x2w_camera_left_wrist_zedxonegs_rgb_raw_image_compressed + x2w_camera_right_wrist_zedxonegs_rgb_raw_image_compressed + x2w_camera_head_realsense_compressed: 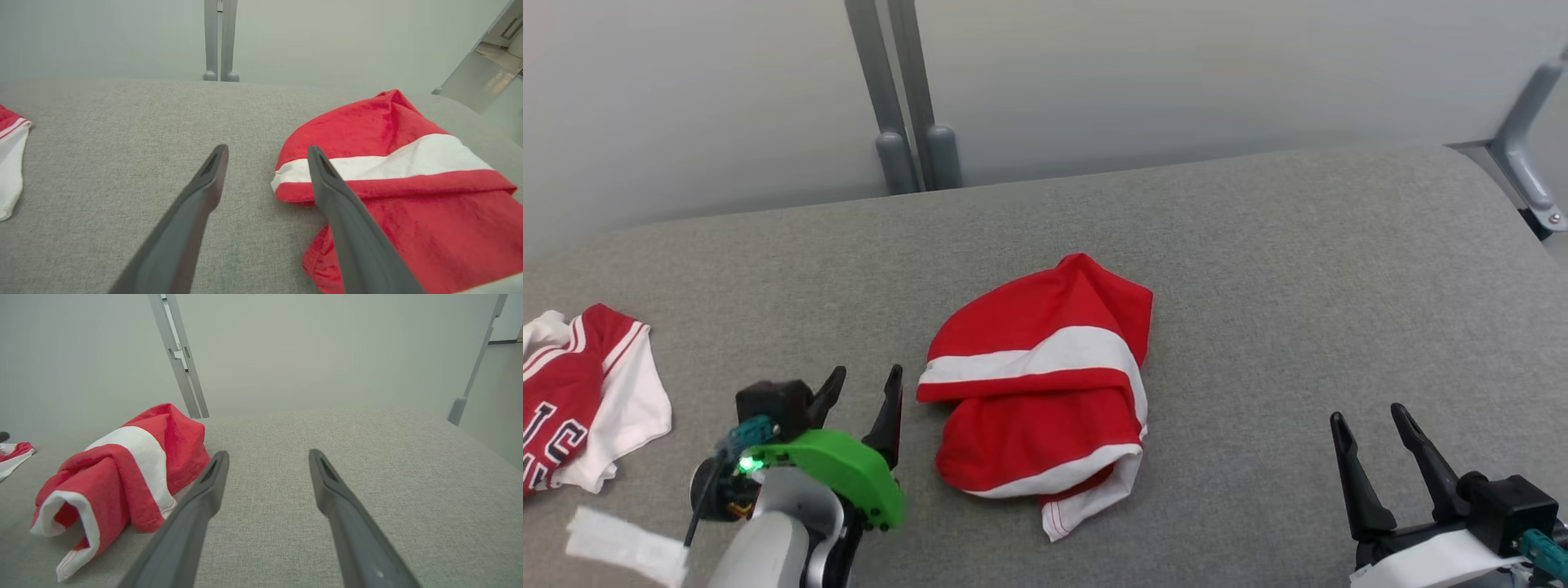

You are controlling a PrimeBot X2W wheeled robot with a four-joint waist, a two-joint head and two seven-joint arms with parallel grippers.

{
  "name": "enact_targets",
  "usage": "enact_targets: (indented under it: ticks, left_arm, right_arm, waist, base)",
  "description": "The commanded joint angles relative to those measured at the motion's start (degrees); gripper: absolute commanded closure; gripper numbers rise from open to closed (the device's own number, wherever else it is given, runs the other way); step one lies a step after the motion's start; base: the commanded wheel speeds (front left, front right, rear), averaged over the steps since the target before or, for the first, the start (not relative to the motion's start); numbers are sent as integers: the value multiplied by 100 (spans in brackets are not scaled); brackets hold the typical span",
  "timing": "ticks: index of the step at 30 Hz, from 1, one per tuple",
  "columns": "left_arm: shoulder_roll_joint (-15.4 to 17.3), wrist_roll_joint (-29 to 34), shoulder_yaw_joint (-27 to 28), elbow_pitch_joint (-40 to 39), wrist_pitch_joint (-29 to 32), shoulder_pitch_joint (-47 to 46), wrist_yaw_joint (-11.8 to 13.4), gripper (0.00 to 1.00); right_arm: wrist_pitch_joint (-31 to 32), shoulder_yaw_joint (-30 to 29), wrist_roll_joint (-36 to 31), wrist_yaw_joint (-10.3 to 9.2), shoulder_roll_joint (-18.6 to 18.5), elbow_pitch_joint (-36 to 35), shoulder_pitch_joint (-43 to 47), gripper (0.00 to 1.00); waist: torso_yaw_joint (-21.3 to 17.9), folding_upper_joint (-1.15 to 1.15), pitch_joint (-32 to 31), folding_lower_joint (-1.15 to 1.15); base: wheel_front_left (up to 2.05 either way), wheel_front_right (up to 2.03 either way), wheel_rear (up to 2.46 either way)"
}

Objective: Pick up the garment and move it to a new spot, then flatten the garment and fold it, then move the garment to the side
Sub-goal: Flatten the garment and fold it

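Nearest the lens, the left arm's pale forearm (768, 547) and green housing (841, 469) are seen low at the left. The left gripper (867, 372) is carried on them, its two dark fingers spread wide with nothing between them.

Swept from the left now: a second red-and-white jersey (580, 392) is found at the far left of the table (1258, 245), well apart from the work. A stretch of bare grey is passed, then that left gripper, and just to its right the garment (1045, 384) is met. It is red with white bands, crumpled and doubled over itself at the middle of the table. Its long axis is judged to run from near to far, so its long left flank is presented to the left gripper.

In the left wrist view, one finger is seen across the edge of a white band; whether cloth is touched cannot be told. The left arm is clearly the nearer one.

Further right, a wide run of open grey surface is offered, and it is judged the best room for a new spot and for flattening. At the lower right the right gripper (1366, 413) is held with fingers parted too, empty, well apart from the garment. Beyond it the table's rounded right corner is reached. The far edge is backed closely by wall and grey posts (907, 122), so little room is judged to be had there.
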Motion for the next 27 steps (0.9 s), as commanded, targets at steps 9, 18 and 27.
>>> enact_targets:
  ticks: [9,18,27]
  left_arm:
    - [76,-213,-141,1530,1161,-1053,-219,0]
    - [136,-213,-326,2401,959,-1168,-428,65]
    - [89,-318,-547,2662,638,-1447,-560,100]
  right_arm:
    - [-18,170,50,0,34,132,-211,0]
    - [-17,201,74,0,-39,181,-100,0]
    - [-17,251,58,0,7,220,-136,0]
  waist:
    - [-751,0,346,0]
    - [-891,0,174,0]
    - [-852,0,89,0]
  base:
    - [0,0,0]
    - [0,0,0]
    - [0,0,0]
